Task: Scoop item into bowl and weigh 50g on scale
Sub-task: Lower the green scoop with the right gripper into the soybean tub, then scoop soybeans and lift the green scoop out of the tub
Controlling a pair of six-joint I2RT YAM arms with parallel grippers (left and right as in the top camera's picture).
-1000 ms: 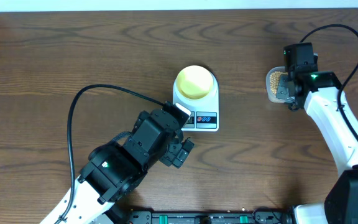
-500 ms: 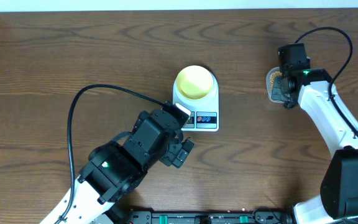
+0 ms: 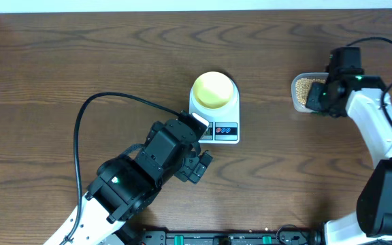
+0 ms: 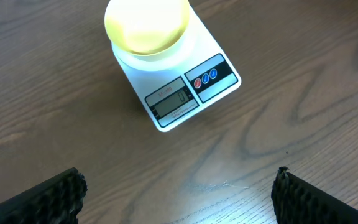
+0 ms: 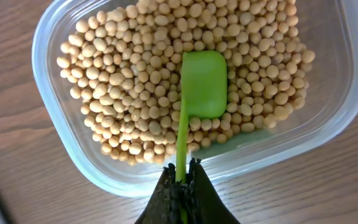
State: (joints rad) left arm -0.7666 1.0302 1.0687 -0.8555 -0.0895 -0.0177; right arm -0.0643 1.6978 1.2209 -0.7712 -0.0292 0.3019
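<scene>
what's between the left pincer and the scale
Only bare wooden table lies between the left pincer and the scale; the left wrist view shows it.

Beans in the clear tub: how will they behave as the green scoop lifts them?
The beans are small, round and loose, so they probably roll aside and spill easily. The green scoop looks shallow, so each lift likely carries few.

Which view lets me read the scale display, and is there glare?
Left wrist: the grey display on the white flat kitchen scale shows, digits too small to read; the round pale yellow bowl looks washed out. Overhead: display tinier. Right wrist: small tan beans sharp.
</scene>
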